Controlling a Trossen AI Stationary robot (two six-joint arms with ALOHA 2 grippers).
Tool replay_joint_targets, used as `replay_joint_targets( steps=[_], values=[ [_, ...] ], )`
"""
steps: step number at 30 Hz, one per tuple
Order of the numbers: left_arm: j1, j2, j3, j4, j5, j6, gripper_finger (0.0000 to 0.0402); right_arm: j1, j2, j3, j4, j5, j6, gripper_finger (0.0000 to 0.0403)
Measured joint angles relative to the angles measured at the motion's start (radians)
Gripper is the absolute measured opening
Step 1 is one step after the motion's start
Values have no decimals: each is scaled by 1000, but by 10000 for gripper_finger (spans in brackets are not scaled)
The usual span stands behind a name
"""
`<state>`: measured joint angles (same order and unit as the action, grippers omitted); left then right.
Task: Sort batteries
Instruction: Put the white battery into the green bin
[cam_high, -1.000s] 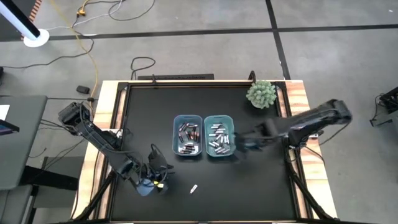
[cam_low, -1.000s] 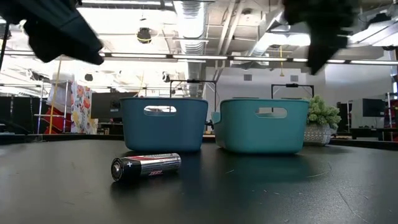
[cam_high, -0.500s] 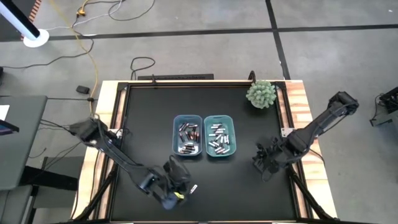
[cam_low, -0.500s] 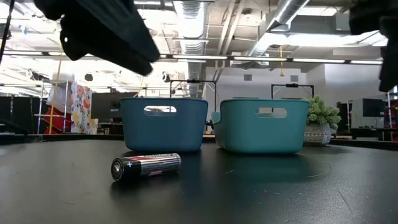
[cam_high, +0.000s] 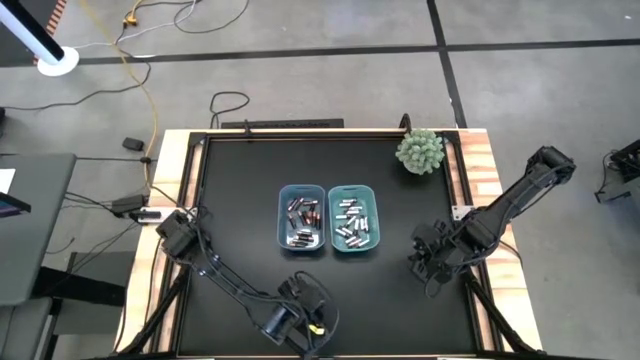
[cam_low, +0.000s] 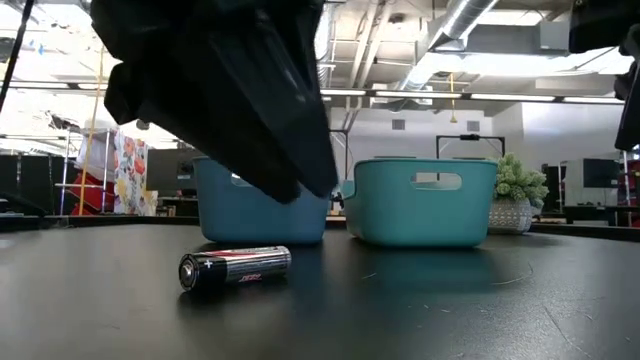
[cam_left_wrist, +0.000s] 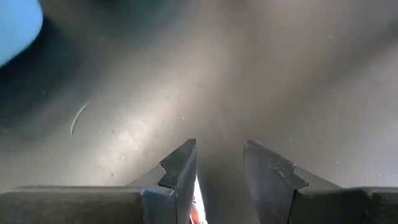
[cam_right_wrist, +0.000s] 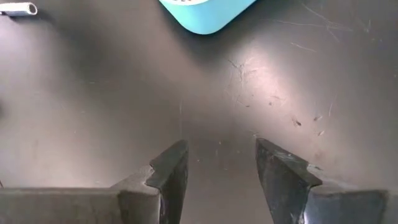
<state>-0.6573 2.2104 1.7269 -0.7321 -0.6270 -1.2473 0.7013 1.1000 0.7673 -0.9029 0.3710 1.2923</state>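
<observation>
One loose battery, dark with a red band, lies on its side on the black table near the front edge. My left gripper hangs open just above it without touching it. In the left wrist view a red-and-white sliver of the battery shows low between the fingers, and the high view hides it under the gripper. The blue bin holds dark batteries. The teal bin holds silvery ones. My right gripper stands open over bare table, right of the teal bin.
The two bins stand side by side at the table's middle, seen behind the battery in the low view as the blue bin and the teal bin. A small green plant sits at the far right corner. Bare black tabletop surrounds the bins.
My left gripper has swept along the near edge toward the table's right and sunk, ending over the loose battery with its fingers still apart. My right gripper has drawn back from the teal bin toward the right edge, then stopped. The battery has not moved.
</observation>
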Motion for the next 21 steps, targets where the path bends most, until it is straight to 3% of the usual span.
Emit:
replay_joint_targets(
  steps=[5, 11, 21],
  values=[
    [-3, 60, 70, -76, 33, -79, 128, 0, 0, 0, 3, 0, -34, 200],
    [-14, 65, 59, -124, 68, -189, 128, 1, 0, 0, 10, -1, -55, 200],
    [-26, 115, 61, -157, 126, -139, 128, 54, 0, 0, 26, -1, -70, 200]
  ],
)
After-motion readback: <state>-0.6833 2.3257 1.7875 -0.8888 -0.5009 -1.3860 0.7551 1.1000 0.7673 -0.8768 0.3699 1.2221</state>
